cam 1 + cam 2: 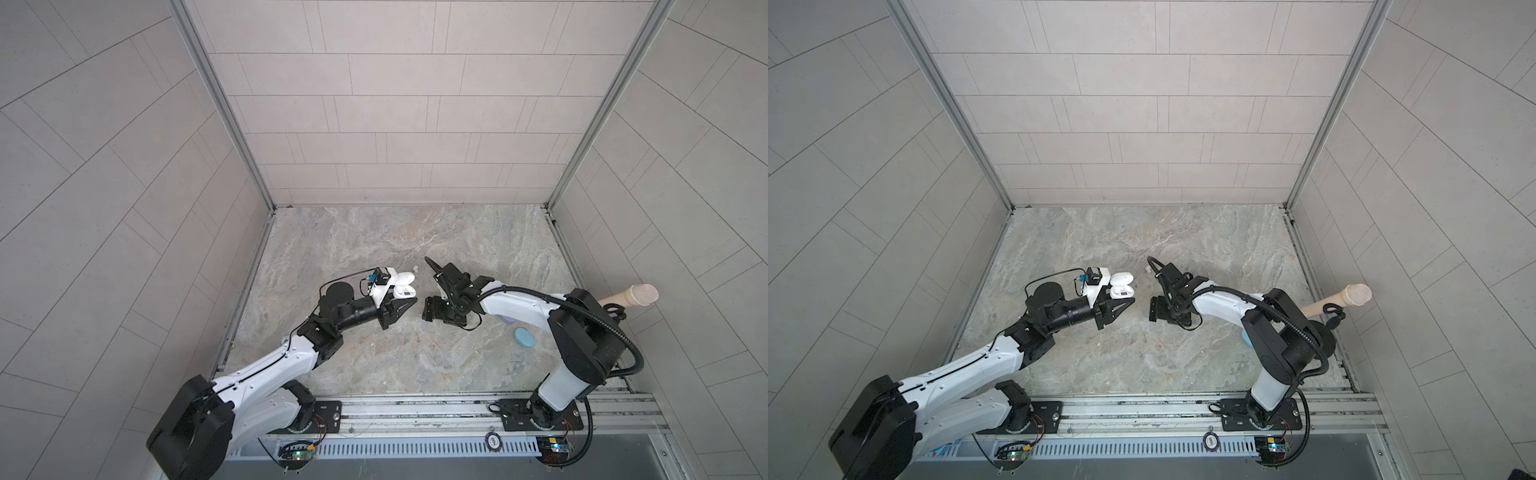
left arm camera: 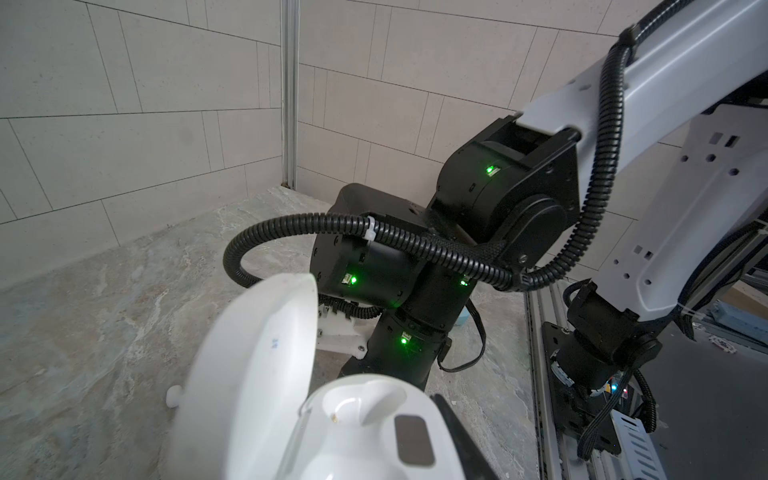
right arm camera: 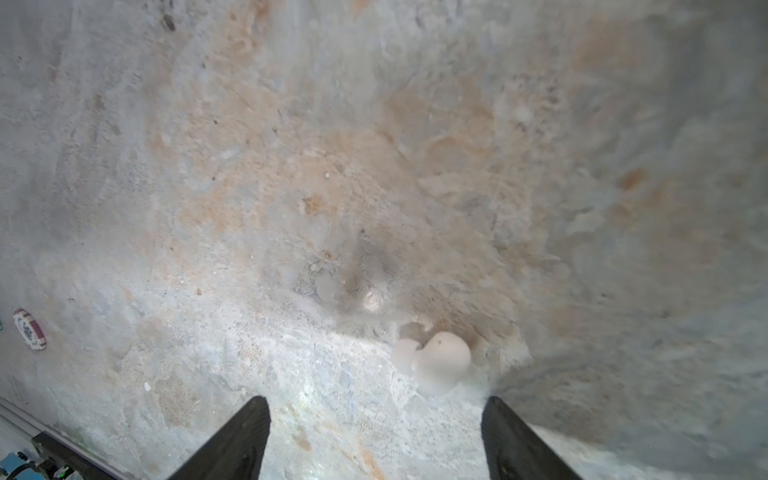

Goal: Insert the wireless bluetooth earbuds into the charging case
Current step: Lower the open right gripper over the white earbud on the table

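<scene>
My right fingers [image 3: 245, 440] hang released over the white earbud [image 3: 436, 361] on the counter [image 3: 291, 166], just ahead of the tips. Tiny, light, slick, I judge: pinch its rounded body squarely. My left fingers [image 2: 461, 440] clench the open charging case [image 2: 357, 436].

You had white charging case [image 2: 353, 440] up close, lid [image 2: 257, 365] raised (one well [image 2: 361, 403] visibly empty). Past lid's edge, white earbud [image 2: 174, 395] lay on marble table [image 2: 83, 332]. Opposite you, right arm [image 2: 498, 199] stood, green lights [image 2: 490, 169] lit, black conduit [image 2: 299, 220] looping across it. Behind it, tiled walls [image 2: 145, 145].
</scene>
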Motion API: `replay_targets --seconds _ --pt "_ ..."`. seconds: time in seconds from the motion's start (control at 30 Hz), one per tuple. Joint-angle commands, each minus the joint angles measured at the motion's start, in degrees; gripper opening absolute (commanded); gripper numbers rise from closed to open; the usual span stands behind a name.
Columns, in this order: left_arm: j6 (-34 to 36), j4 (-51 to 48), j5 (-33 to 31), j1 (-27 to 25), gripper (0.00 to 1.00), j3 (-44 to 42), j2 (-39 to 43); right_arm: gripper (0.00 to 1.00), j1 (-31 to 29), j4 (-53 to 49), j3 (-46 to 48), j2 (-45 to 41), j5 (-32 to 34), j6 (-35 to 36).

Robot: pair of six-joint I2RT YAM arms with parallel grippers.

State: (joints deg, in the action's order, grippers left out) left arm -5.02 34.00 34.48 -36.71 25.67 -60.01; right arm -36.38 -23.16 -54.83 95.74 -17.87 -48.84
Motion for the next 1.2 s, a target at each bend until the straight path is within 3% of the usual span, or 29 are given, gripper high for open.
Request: replay_targets --seconds 0.0,0.57,0.8,1.17 --pt "0.0 1.4 0.0 0.4 0.11 -0.7 1.2 0.83 0.3 2.6 0.2 1.3 -0.2 -2.0" --pt "0.3 1.2 -0.5 0.4 0.1 -0.7 1.6 0.83 -0.8 3.3 -5.7 2.8 -3.7 -4.1" --pt "0.2 1.1 -0.5 0.4 0.1 -0.7 1.6 0.83 -1.0 -0.7 -7.0 2.4 -1.4 -2.9" --pt "-1.0 1.1 -0.8 0.4 0.11 -0.9 2.8 0.71 -0.3 -2.0 -7.0 4.4 3.0 -5.2"
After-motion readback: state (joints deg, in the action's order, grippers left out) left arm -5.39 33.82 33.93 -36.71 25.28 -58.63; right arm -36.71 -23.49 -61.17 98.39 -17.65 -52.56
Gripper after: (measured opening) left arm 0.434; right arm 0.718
